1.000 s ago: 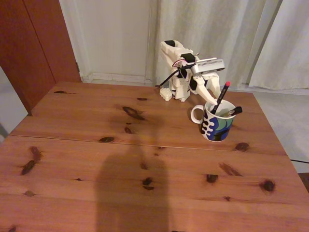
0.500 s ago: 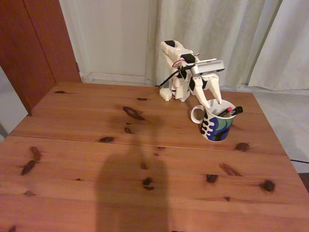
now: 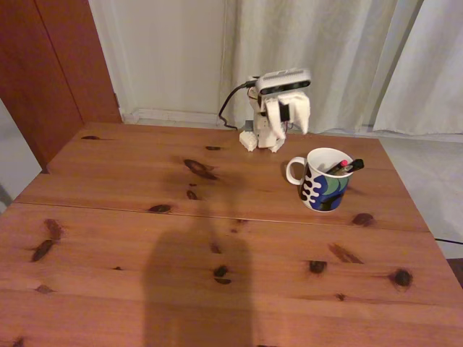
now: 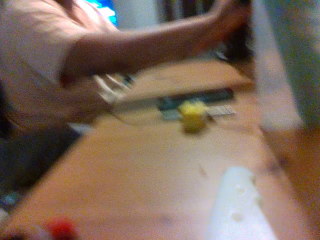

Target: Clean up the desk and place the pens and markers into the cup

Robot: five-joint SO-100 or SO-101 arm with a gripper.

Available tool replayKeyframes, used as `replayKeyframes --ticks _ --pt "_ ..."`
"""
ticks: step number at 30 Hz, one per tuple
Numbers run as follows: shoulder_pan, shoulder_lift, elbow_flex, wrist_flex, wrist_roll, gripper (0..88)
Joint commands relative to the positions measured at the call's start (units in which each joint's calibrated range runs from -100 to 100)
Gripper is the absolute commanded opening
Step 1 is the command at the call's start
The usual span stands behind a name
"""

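Observation:
The patterned white cup (image 3: 325,182) stands on the desk (image 3: 181,238) at the right rear in the fixed view. Inside it lean a pen with a red tip (image 3: 342,165) and a marker with a black cap (image 3: 354,166). My gripper (image 3: 289,131) hangs folded back by the arm's base, to the left of and behind the cup, open with nothing between its fingers. The wrist view is blurred; a white finger (image 4: 240,205) shows at the lower right and a red blur (image 4: 61,227) at the lower left.
A black cable (image 3: 230,105) runs from the arm's base at the desk's far edge, with curtains (image 3: 347,58) behind. In the wrist view a person's arm (image 4: 140,45) reaches across the top, and a small yellow object (image 4: 192,115) lies on the far desk.
My gripper held the red-tipped pen over the cup, opened and dropped it in. It has since lifted away and folded back to the arm's base.

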Motion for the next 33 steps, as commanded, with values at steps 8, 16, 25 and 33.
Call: replayKeyframes --ticks 8,16,25,33 --pt "8.30 -0.15 3.29 7.59 -0.35 16.6" --pt "7.98 -0.15 3.20 27.37 0.12 16.6" --pt "6.37 -0.40 3.20 45.35 1.85 16.6" --pt "6.05 -0.49 3.20 61.18 10.23 16.6"
